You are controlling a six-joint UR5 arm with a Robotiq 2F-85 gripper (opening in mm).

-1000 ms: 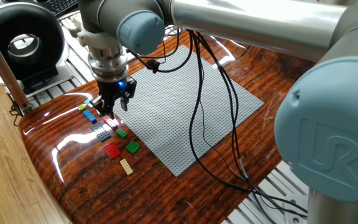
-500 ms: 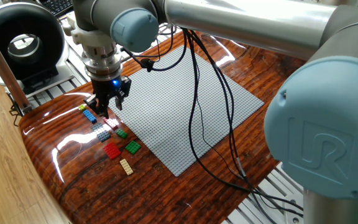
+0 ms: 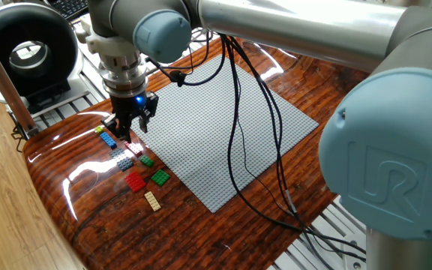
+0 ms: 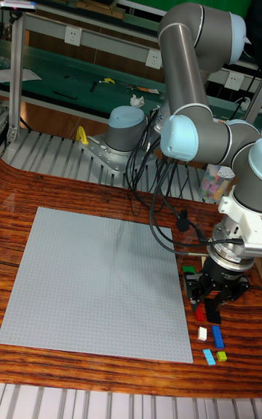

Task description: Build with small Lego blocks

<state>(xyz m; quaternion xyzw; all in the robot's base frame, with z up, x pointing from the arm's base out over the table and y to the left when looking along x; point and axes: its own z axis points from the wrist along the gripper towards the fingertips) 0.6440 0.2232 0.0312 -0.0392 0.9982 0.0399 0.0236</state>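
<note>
Fixed view: gripper (image 3: 134,124) low over bricks (image 3: 135,163) strewn on wood just left of baseplate (image 3: 223,127). Blue, grey, green, red, tan pieces in loose line, mostly apart. Fingers pointing down at upper end of cluster; jaw gap hidden, held brick or not impossible to tell.

Tall view: gripper (image 4: 215,301) down among bricks (image 4: 212,335) right of baseplate (image 4: 94,281); white, blue, yellow-green pieces just below it. Jaw state again unreadable.

Likely light, rigid, glossy, apt to skid or tip; best pinched across flat side walls, squarely, not over studs.
</note>
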